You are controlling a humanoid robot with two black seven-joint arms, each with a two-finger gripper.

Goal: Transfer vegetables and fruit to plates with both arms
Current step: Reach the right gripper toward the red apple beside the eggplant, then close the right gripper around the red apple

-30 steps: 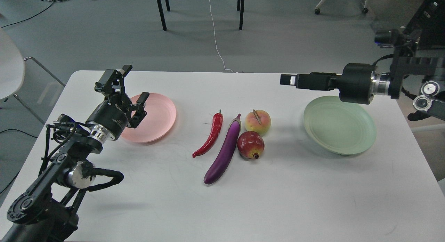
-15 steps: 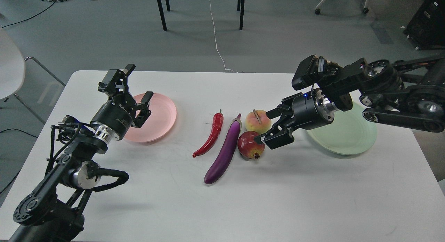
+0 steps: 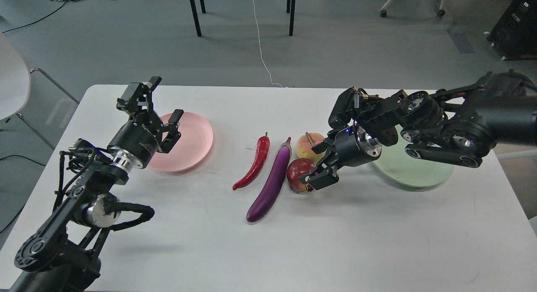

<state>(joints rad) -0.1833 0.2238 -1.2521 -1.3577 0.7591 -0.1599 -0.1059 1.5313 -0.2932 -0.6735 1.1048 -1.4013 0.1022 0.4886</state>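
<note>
The red chili pepper (image 3: 256, 162), purple eggplant (image 3: 272, 181), peach-like fruit (image 3: 304, 144) and dark-red pomegranate-like fruit (image 3: 297, 171) lie together mid-table. The pink plate (image 3: 195, 136) sits at the left and the green plate (image 3: 419, 174) at the right, partly hidden by my right arm. My right gripper (image 3: 315, 164) is open, with its jaws above the pomegranate's right side. I cannot tell whether they touch it. My left gripper (image 3: 162, 102) is open and empty, held above the pink plate's left edge.
The white table (image 3: 356, 241) ends close behind the plates. A white chair (image 3: 10, 74) stands at the far left. Black furniture legs (image 3: 194, 13) and a white cable (image 3: 262, 44) are on the floor beyond, and a black box (image 3: 516, 27) is at the upper right.
My right arm swung in from above the green plate and came down to the left, bringing its open gripper above the pomegranate. My left gripper has barely moved.
</note>
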